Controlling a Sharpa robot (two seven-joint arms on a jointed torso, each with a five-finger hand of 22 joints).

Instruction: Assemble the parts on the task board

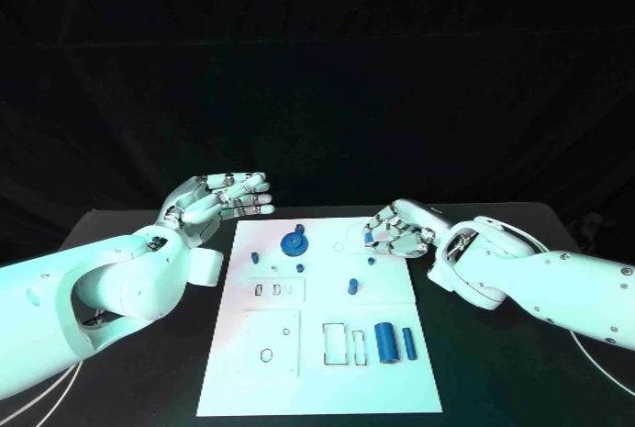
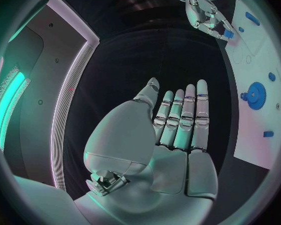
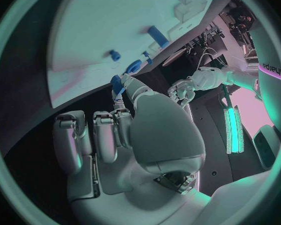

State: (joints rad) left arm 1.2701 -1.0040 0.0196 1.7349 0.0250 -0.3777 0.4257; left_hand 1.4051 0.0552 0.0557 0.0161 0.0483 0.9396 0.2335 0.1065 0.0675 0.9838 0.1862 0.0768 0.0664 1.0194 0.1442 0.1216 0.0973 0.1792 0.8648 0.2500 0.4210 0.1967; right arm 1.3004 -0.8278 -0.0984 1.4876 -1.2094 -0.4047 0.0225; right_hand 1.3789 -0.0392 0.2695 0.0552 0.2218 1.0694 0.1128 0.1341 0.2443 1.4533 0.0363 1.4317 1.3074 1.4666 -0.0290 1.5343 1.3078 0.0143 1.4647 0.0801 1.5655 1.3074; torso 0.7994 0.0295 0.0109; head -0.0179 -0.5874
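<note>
The board [image 1: 317, 363] is a white rectangular plate lying flat on the black surface [image 1: 490, 372], between the two hands. It carries outlined recesses and several small blue parts. A blue gear [image 1: 295, 242] stands on the half of the board nearer the hands, with a small blue peg [image 1: 251, 258] just behind it. A short blue piece [image 1: 352, 285] lies near the board's middle. A thick blue cylinder [image 1: 385, 342] and a thinner blue pin [image 1: 409, 342] lie side by side on the half of the board away from the hands, next to two empty rectangular slots [image 1: 336, 343].

The right hand [image 1: 395, 232] sits over the board's right edge, fingers curled inward. A small blue part [image 3: 117, 84] is pinched at its fingertips [image 3: 129, 83], well above the board surface; the gear lies well apart from it toward the left hand.

The left hand [image 1: 218, 200] hovers just off the board's left corner, clear of the plate. In the left wrist view its fingers [image 2: 185, 116] are straight and side by side, the palm bare, holding nothing. The gear is the part nearest to it.
</note>
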